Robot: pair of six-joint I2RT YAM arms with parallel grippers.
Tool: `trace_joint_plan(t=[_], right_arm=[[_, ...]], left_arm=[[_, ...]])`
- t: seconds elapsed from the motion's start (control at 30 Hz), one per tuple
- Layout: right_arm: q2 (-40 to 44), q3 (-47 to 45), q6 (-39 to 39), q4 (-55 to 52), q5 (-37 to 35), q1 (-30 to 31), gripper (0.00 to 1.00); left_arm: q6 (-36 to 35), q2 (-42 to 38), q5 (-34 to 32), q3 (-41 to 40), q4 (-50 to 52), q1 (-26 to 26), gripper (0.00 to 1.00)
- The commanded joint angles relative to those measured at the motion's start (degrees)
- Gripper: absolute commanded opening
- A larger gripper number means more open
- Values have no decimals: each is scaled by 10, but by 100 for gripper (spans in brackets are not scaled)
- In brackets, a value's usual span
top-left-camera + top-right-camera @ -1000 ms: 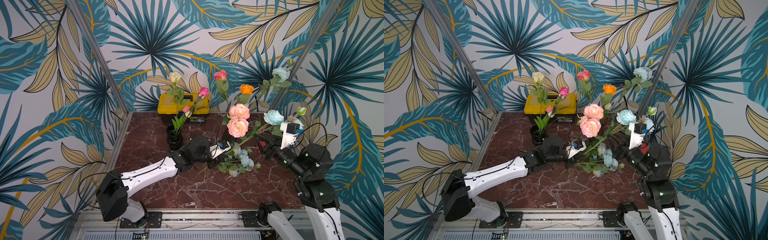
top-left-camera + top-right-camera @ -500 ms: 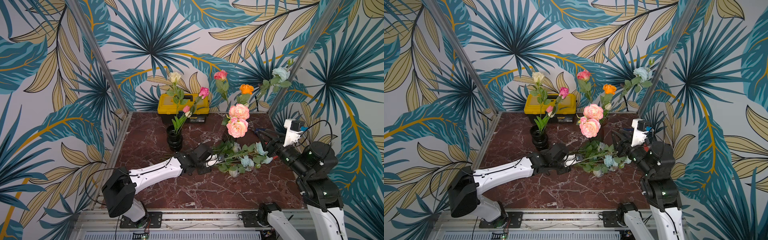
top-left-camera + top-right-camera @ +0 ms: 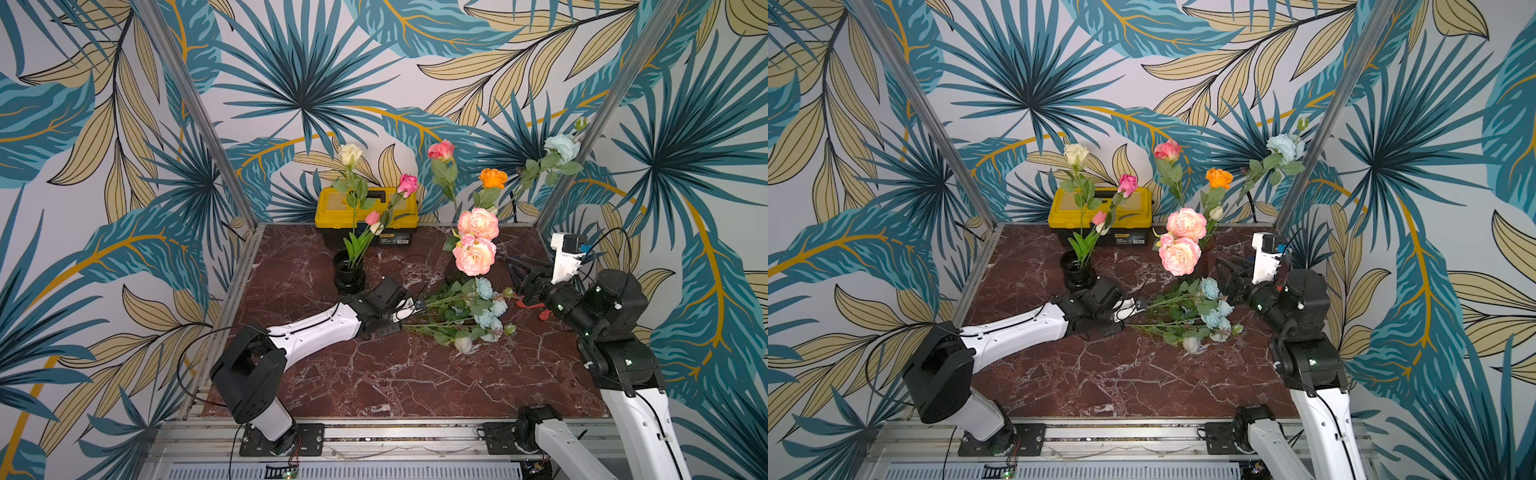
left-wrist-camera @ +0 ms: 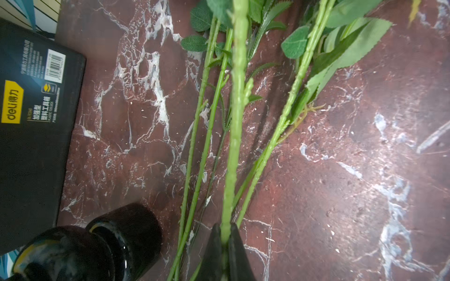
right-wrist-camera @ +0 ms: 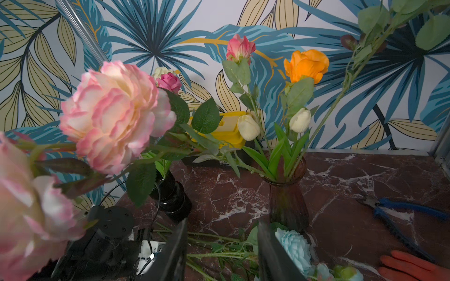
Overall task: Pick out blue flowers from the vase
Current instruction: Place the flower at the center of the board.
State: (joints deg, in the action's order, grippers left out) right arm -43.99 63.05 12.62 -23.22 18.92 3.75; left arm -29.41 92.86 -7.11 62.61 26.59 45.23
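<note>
Several blue flowers lie in a loose bunch on the marble table, blooms toward the right arm. My left gripper rests low on the table, shut on one thick green stem of that bunch. One more blue flower stands tall in the brown glass vase. My right gripper hangs open just above a pale blue bloom and the stems, with nothing between its fingers.
Peach-pink peonies lean out of the brown vase in front of the right arm. A black vase with a cream rose stands beside the left wrist. A yellow toolbox sits at the back. Blue-handled pliers and an orange glove lie at the right.
The left gripper has lowered the blue flower it held from mid-air onto the bunch on the table. The right gripper has let go of it and drawn back.
</note>
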Motion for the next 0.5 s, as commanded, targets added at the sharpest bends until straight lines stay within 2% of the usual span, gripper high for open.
trace_joint_plan(t=[0.0, 0.13, 0.4, 0.47], right_arm=[[-9, -13, 2, 31, 2, -3, 46], [-25, -14, 13, 50, -7, -13, 46], [-73, -20, 69, 121, 46, -85, 46], [-82, -19, 72, 131, 52, -94, 46]], left_arm=[[-13, 28, -1, 8, -16, -5, 0], [-13, 57, 3, 18, -20, -5, 0], [-20, 74, -6, 37, -20, -7, 40], [-23, 72, -10, 37, -20, -8, 45]])
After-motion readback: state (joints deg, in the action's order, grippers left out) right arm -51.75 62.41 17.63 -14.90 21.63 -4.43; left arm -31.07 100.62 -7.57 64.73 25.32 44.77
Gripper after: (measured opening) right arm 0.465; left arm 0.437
